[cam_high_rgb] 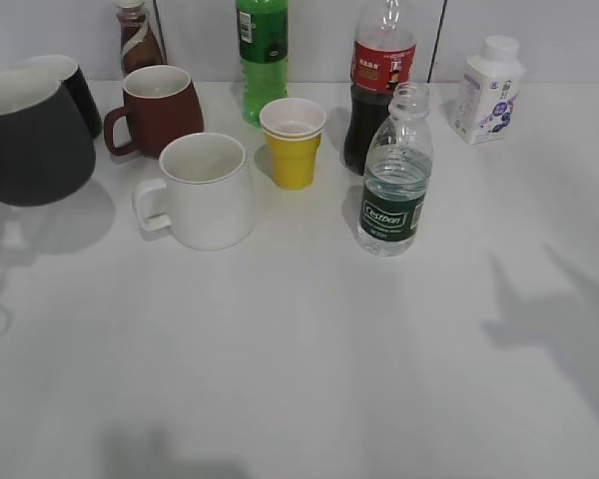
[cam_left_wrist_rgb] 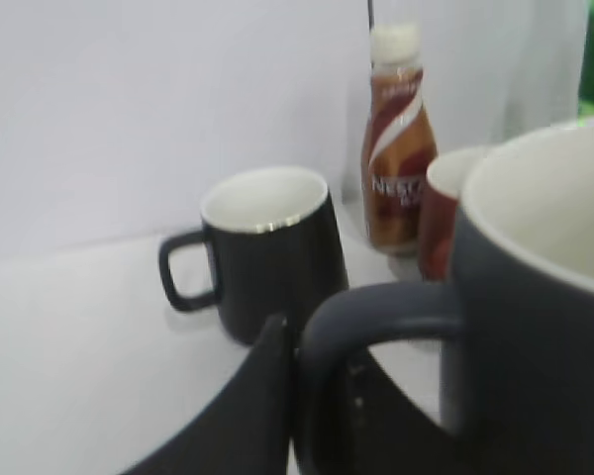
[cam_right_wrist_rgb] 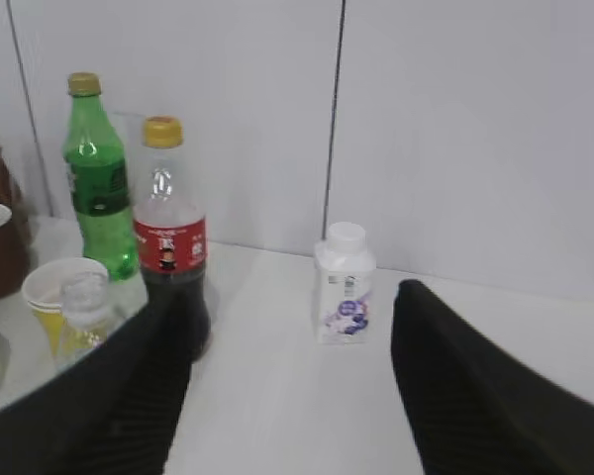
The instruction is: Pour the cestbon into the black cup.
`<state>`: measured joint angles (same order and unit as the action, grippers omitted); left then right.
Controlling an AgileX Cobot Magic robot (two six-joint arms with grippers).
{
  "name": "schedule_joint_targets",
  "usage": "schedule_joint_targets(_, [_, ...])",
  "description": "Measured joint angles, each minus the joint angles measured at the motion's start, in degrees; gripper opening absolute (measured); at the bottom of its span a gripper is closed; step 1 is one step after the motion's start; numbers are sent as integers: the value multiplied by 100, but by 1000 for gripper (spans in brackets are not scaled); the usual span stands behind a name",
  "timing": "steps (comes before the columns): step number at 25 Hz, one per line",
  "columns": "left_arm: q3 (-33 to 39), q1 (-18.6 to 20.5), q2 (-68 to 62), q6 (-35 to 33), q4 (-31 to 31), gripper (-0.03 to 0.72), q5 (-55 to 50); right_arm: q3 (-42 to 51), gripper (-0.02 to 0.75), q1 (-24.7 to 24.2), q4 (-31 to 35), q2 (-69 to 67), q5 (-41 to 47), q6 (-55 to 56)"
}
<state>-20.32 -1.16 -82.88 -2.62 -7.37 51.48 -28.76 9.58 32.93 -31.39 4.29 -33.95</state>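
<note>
The cestbon (cam_high_rgb: pixel 392 190) stands uncapped and partly full on the table, right of centre, in front of the cola bottle. Its clear neck shows at the left of the right wrist view (cam_right_wrist_rgb: pixel 84 302). The black cup (cam_high_rgb: pixel 28 140), matte charcoal with a white inside, hangs above the table at the far left, with its shadow below it. In the left wrist view my left gripper (cam_left_wrist_rgb: pixel 322 396) is shut on the cup's loop handle, and the cup's body (cam_left_wrist_rgb: pixel 544 317) fills the right side. My right gripper (cam_right_wrist_rgb: pixel 287 396) is open and empty, well right of the cestbon; the exterior view does not show it.
A glossy black mug (cam_high_rgb: pixel 80 90), reddish-brown mug (cam_high_rgb: pixel 158 105) and white mug (cam_high_rgb: pixel 208 190) stand at the left. Yellow paper cup (cam_high_rgb: pixel 293 150), green bottle (cam_high_rgb: pixel 263 50), cola bottle (cam_high_rgb: pixel 379 90), coffee bottle (cam_high_rgb: pixel 137 40) and white milk bottle (cam_high_rgb: pixel 487 90) line the back.
</note>
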Motion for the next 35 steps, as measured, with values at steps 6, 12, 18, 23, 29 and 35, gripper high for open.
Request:
schedule_joint_targets(6, [0,0,752,0,-386,45,-421,75,477,1490,142,-717,-1491,7])
schedule_joint_targets(12, [0,0,1187,34,-494,45,-792,611,477,2637,142,-1930,-2216,172])
schedule_joint_targets(18, [1,-25,1459,52,-570,45,-1176,720,477,2716,112,-3036,-2752,468])
schedule_joint_targets(23, [5,-25,1518,54,-581,45,-1268,720,518,2711,-259,-3943,-3406,882])
schedule_joint_targets(29, [5,-25,1549,71,-654,45,-1276,720,530,2711,-1177,-5057,-4361,1875])
schedule_joint_targets(35, [5,-25,1550,225,-1000,45,-1281,661,621,2711,-1318,-6174,-5476,2812])
